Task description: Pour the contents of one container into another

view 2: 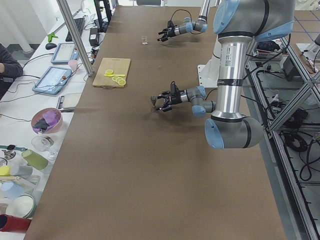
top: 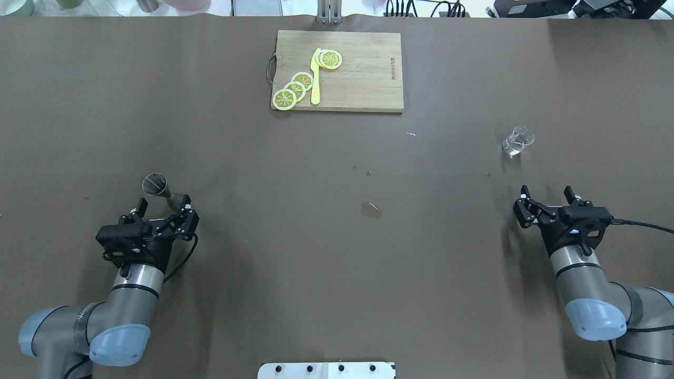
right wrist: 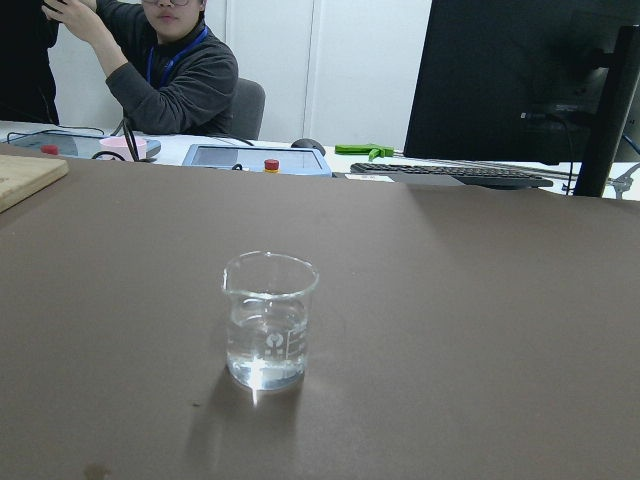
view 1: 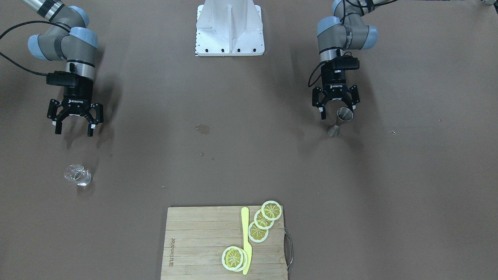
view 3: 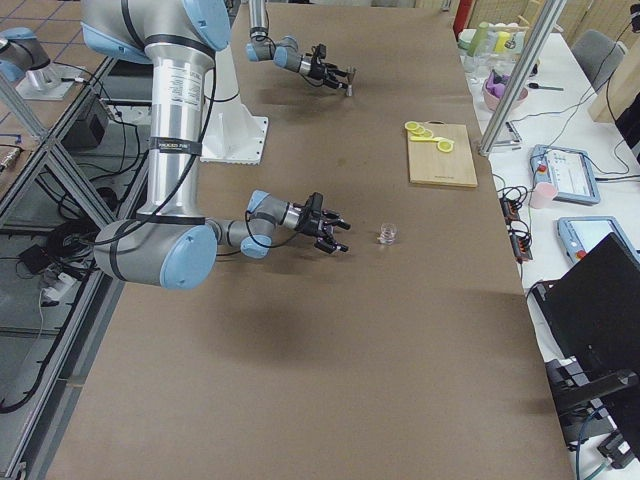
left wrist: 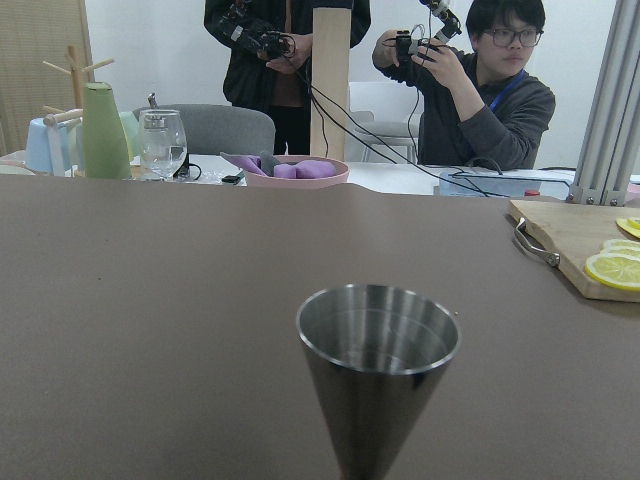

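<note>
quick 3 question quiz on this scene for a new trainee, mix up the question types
1. True or false: the right gripper is shut on the glass cup.
2. What lies with the lemon slices on the cutting board? A) spoon B) yellow knife C) fork
3. Fill in: the jigger stands just ahead of the robot's ___ gripper.
Key: 1 false; 2 B; 3 left.

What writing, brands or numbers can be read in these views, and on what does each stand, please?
"ROBOTIQ": on the right end effector and the left end effector.
Stamp on the cutting board: too small to read.
Print on the glass cup: blurred.
</note>
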Controlling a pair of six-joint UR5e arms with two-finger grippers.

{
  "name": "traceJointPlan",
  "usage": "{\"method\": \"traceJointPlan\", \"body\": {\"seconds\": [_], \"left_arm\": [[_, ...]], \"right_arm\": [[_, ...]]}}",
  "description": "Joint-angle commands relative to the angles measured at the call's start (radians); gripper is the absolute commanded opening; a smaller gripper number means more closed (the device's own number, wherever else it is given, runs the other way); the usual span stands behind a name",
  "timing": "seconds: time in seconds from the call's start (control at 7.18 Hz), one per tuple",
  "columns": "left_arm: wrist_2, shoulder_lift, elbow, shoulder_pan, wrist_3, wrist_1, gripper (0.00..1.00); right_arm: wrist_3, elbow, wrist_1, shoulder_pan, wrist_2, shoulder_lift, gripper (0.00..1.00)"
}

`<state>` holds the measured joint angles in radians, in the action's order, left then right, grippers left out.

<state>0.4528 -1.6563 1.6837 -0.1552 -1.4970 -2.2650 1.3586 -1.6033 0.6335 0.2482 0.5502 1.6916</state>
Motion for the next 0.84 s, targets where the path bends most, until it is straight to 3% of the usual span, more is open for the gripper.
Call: {"method": "traceJointPlan", "body": {"seconds": [0.0, 0.42, 0.7], "left_arm": [[0.003, -0.014, -0.013, -0.024, 0.017, -0.001, 0.98], [0.0, -0.043, -0.106, -0.026, 0.017, -0.078, 0.98], [0.001, -0.045, -0.111, -0.027, 0.02, -0.097, 0.98]], "right_arm": [[0.045, 0.022, 0.023, 0.008, -0.021, -0.01, 1.0], [0.054, 0.12, 0.037, 0.084, 0.017, -0.134, 1.0], [0.045, 0.114, 0.035, 0.1, 0.03, -0.147, 1.0]]}}
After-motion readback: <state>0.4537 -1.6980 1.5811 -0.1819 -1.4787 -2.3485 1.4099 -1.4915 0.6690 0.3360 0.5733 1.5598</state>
